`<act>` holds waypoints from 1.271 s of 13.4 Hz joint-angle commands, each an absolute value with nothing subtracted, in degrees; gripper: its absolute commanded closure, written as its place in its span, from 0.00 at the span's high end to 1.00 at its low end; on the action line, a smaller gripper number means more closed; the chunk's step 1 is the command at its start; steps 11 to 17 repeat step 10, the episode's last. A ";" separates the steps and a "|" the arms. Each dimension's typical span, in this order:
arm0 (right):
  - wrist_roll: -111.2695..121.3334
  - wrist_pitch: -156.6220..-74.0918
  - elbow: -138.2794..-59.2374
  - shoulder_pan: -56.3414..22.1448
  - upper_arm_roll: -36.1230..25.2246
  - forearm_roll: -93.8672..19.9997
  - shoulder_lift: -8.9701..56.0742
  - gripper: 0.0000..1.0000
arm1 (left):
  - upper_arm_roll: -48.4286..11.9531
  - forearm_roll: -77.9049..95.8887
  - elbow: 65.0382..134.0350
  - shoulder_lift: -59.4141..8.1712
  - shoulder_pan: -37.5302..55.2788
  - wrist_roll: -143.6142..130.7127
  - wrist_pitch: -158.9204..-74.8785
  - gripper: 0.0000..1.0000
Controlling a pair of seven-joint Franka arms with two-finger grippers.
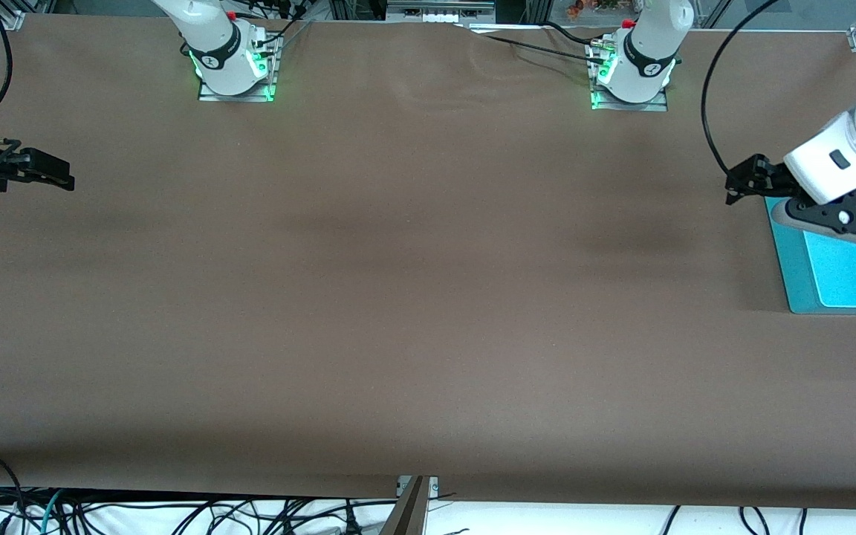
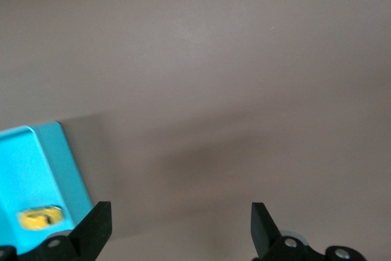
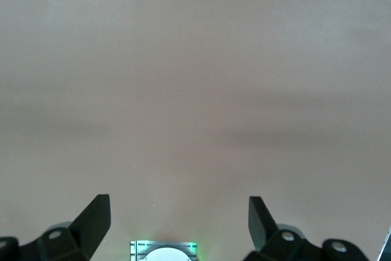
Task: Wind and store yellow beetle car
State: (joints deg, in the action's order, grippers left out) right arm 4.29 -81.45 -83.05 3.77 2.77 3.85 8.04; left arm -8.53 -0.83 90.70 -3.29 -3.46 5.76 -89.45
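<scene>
1. The brown surface is bare across its whole middle; cables hang along its edge nearest the front camera.
2. The right hand hangs over the surface edge at the right arm's end, with nothing beneath or beside it. In the right wrist view its two dark fingers are spread wide with only brown surface between them, and the right arm's base plate shows between them.
3. The two arm bases, lit green, stand along the surface edge farthest from the front camera, well apart from each other.
4. The left hand hangs over the surface just beside the blue tray, which sits at the edge at the left arm's end. The left arm's wrist covers the part of the tray farthest from the front camera.
5. In the left wrist view the left hand's fingers are spread wide and hold nothing; bare surface lies between them.
6. The yellow beetle car lies inside the tray, near the tray wall that faces the hand. It is beside the hand, outside the gap between the fingers, and apart from them. The front view does not show the car.
</scene>
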 commanded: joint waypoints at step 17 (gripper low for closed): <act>3.60 -80.77 -81.65 3.96 2.99 2.37 8.70 1.00 | -0.79 2.63 94.75 0.79 1.32 0.62 -94.13 1.00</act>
